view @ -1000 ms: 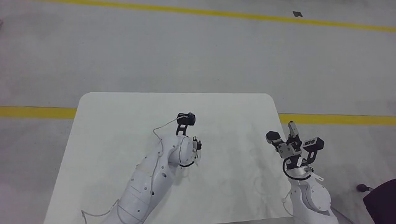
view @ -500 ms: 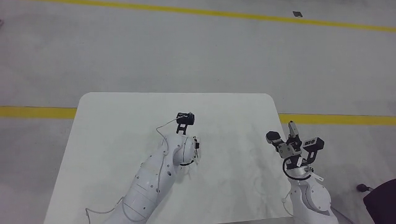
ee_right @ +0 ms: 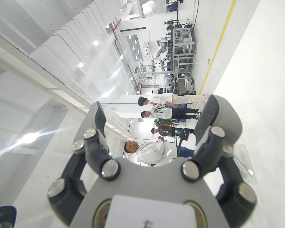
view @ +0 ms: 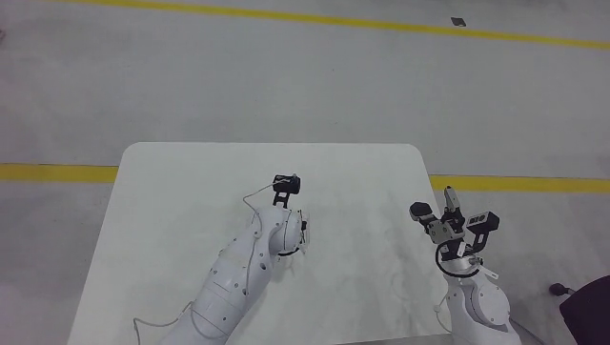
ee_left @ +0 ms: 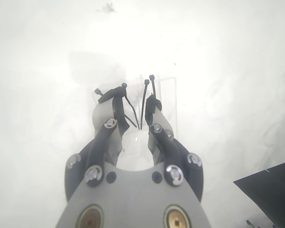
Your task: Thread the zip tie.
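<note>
Several black zip ties [ee_left: 146, 92] lie in a shallow clear tray [ee_left: 174, 100] on the white table [view: 172, 212]. My left gripper [ee_left: 133, 100] hangs open just above the tray, pointing down, and its fingers [ee_left: 114, 93] straddle two of the ties. One tie's head [ee_left: 97, 92] pokes out beside a fingertip. Nothing is held. In the top view the left arm [view: 278, 233] stands over the table's middle. My right gripper [view: 437, 213] is raised near the table's right edge, open and empty, and in its own view it [ee_right: 152, 117] points out into the room.
A small scuff [ee_left: 108, 8] marks the table beyond the tray. In the right wrist view a clear plastic piece [ee_right: 245, 160] lies on the table beside that gripper. Much of the white table around the left arm is bare.
The left arm has shifted very slightly over the table's middle. The right arm has not moved.
</note>
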Controlling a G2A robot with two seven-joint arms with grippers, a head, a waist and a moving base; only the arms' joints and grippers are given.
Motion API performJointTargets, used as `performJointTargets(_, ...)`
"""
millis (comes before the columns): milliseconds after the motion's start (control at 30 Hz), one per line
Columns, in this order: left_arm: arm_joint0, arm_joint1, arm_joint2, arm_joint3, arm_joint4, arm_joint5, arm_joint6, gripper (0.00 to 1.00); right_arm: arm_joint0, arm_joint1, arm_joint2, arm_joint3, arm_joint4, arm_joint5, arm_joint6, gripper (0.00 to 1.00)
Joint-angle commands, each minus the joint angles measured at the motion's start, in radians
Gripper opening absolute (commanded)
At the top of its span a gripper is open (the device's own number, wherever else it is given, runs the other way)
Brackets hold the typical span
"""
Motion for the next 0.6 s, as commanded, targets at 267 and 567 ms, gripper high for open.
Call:
performJointTargets(267,0.001,0.0,-0.005,0.008,0.003,0.0,0.005,0.0,0.0,0.0,0.0,0.0,0.0,0.0,0.0,1.0)
performJointTargets(567,0.001,0.0,-0.002,-0.013,-0.012,0.0,-0.003,0.0,0.0,0.0,0.0,0.0,0.0,0.0,0.0,1.0)
